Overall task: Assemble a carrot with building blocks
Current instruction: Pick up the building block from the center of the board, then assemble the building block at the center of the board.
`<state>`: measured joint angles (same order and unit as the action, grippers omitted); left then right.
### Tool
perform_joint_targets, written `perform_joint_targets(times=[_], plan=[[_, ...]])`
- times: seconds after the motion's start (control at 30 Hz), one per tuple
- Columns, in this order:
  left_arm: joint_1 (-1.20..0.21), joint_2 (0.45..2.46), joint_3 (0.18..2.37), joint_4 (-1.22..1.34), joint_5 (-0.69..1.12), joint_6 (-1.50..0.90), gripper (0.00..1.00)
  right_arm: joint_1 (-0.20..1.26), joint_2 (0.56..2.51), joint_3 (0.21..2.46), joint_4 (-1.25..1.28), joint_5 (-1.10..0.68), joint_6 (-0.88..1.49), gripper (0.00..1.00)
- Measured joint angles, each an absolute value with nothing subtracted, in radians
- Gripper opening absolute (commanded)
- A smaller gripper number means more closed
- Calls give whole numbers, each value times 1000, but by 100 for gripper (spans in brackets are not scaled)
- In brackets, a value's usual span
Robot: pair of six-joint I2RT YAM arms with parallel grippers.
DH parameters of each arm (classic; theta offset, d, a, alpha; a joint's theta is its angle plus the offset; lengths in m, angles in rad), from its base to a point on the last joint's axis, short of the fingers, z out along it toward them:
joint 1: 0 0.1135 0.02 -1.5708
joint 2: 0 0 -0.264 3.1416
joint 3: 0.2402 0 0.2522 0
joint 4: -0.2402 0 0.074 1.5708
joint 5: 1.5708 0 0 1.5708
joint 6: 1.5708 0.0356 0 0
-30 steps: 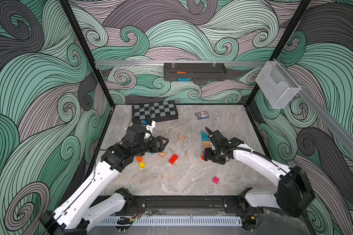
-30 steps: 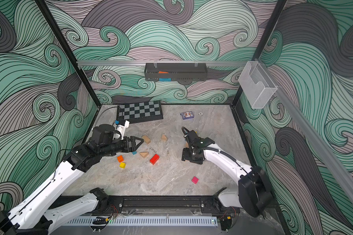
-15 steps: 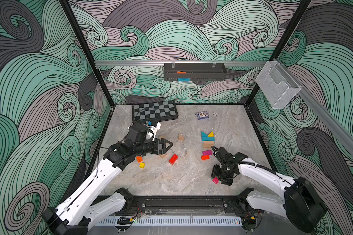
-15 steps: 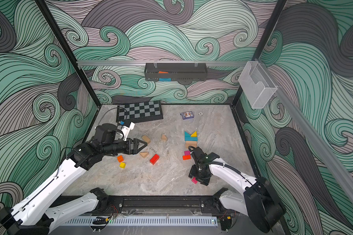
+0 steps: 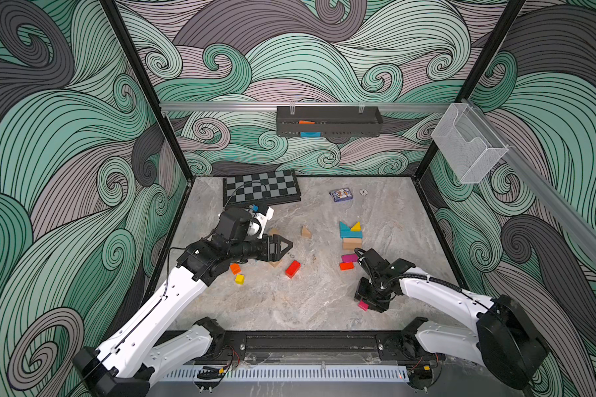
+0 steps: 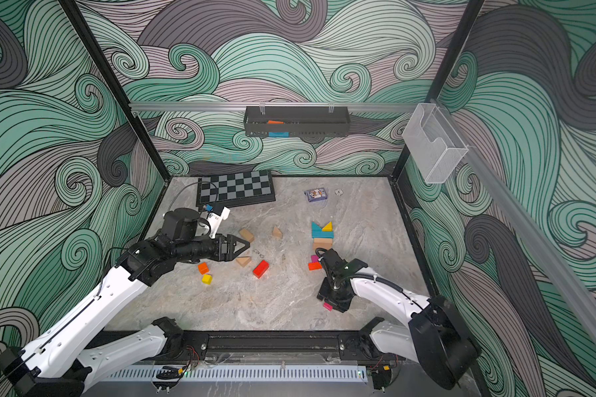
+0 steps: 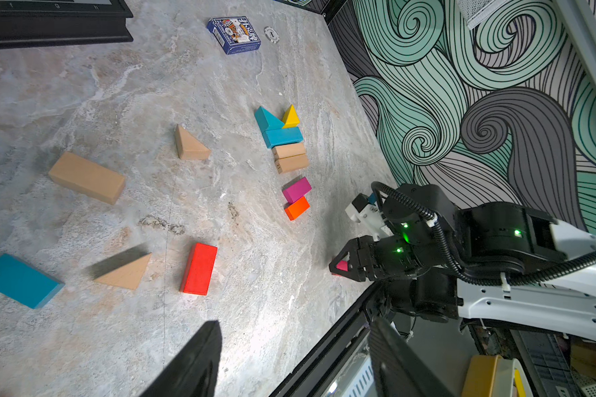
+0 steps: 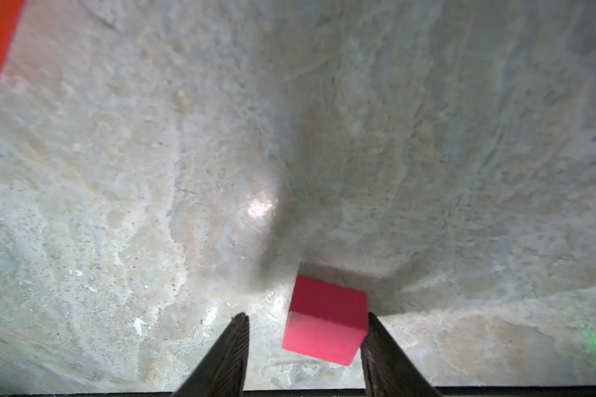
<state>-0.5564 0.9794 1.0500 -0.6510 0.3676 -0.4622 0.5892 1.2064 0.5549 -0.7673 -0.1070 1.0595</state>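
Your right gripper (image 8: 306, 315) straddles the pink cube (image 8: 324, 324) to seize it, jaws spread, not yet pinching. Your left gripper (image 5: 287, 246) hangs spread and empty.

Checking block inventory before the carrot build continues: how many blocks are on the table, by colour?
Teal blocks: 3
Tan blocks: 5
Orange blocks: 2
Pink blocks: 2
Yellow blocks: 2
Red block: 1
Total: 15

Chequered board (image 5: 261, 187), card box (image 5: 340, 195) near back wall.
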Motion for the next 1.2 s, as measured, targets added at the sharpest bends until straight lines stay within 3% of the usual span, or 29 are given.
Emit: perform_joint_targets(times=[0.07, 0.17, 0.27, 0.8, 1.2], plan=[[-556, 979, 1050, -651, 367, -461, 68, 592, 1218, 555, -767, -107, 1059, 46], [-556, 979, 1050, -651, 367, -459, 68, 597, 1234, 555, -767, -105, 1051, 21], [-556, 979, 1050, -651, 366, -459, 68, 598, 1243, 568, -768, -97, 1042, 16], [-540, 979, 1052, -651, 342, -455, 68, 601, 1572, 916, -783, 27, 708, 15], [-532, 979, 1065, -643, 324, -456, 68, 580, 1657, 951, -742, 63, 612, 15]])
